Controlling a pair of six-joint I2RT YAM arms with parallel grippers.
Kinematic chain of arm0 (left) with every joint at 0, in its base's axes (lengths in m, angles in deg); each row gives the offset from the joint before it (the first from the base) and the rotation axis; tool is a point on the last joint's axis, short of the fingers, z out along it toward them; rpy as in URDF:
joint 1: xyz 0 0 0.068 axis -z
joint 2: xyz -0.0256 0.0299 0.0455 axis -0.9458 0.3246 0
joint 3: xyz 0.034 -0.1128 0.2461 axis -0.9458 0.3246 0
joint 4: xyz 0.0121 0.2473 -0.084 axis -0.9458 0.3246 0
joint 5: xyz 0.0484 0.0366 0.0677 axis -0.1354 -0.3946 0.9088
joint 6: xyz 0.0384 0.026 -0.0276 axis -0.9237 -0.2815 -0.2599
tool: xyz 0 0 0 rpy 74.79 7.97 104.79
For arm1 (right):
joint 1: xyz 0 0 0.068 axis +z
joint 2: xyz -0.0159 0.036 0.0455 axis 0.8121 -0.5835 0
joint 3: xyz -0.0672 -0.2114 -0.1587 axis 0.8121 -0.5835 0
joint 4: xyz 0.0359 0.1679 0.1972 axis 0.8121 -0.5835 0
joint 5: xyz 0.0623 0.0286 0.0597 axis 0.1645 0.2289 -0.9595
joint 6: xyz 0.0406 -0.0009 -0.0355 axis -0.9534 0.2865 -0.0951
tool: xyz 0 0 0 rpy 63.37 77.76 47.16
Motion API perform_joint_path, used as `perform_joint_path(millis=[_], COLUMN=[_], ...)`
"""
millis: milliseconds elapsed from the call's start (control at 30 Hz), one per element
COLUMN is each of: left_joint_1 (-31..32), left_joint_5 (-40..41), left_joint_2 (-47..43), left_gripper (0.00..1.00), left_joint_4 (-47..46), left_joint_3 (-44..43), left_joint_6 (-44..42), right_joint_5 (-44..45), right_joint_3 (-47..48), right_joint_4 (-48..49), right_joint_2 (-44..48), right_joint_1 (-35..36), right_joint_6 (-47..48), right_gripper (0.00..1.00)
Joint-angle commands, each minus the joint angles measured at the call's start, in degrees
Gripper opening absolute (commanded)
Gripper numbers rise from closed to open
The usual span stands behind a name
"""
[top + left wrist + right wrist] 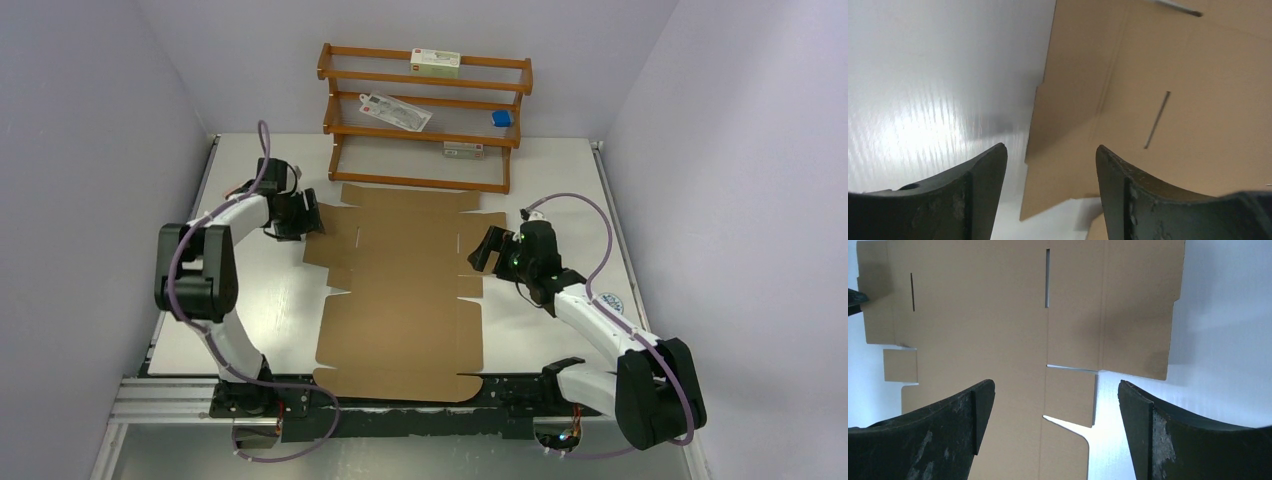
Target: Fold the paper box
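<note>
The box (400, 290) is lying flat, long axis running near-to-far; the left hand (306, 215) and right hand (483, 250), both released, are flanking its far side flaps.

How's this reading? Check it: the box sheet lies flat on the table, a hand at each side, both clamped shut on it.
Wrong on the grip. The paper box lies flat on the table, left hand and right hand at its sides, but both are open, holding nothing; the wrist views show it.
</note>
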Motion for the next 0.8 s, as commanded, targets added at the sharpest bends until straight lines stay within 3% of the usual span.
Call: perform_joint_path(millis=[0,167,433,633,767], left_joint_1=[-0.40,-0.84,-0.82,-0.82,-0.32], left_joint_5=[-2.01,-3.80,-11.14,-13.00,-12.42], left_joint_2=[5.54,8.95,13.01,8.85,4.33], left_gripper=[0.69,0.64,0.42,0.17,0.08], left_joint_4=[5.47,5.99,5.48,3.85,2.92], left_joint_3=[-5.41,-8.49,-10.31,-8.33,-6.21], left_joint_6=[-6.12,-8.06,-11.43,-13.52,-14.59], right_joint_5=[0.94,-0.32,-0.76,-3.71,-5.17], right_joint_3=[1.07,0.14,0.51,2.57,5.62], right_joint_4=[-0.20,0.99,0.92,0.94,-1.03], right_joint_2=[0.53,0.19,-0.11,0.69,1.28], right_joint_1=[0.41,0.41,0.41,0.47,0.53], right_joint_6=[1.45,1.20,2.20,3.85,6.42], right_gripper=[0.98,0.98,0.98,0.96,0.94])
